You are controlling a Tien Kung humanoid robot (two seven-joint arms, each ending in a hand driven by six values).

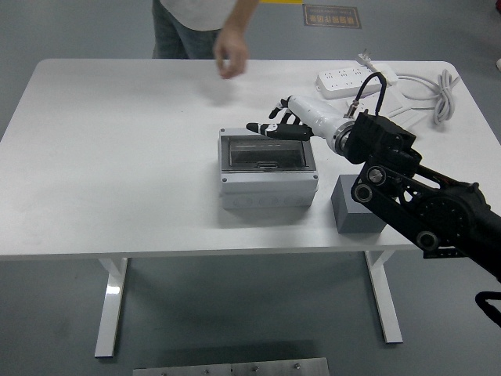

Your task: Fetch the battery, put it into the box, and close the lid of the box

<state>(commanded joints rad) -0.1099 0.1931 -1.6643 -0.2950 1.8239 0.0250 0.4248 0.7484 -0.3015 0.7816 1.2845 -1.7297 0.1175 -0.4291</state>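
The grey box point(268, 174) stands at the table's middle with its clear lid point(266, 153) lying shut on top. The battery is not visible. My right hand point(275, 128) hovers just above the box's back edge, fingers stretched out flat toward the left, holding nothing. My right arm point(407, 196) reaches in from the lower right. My left arm is out of view.
A small grey block point(356, 205) sits right of the box, under my arm. White power strips point(352, 78) and a cable point(438, 90) lie at the back right. A person stands at the far side, one hand point(231, 59) raised above the table's far edge.
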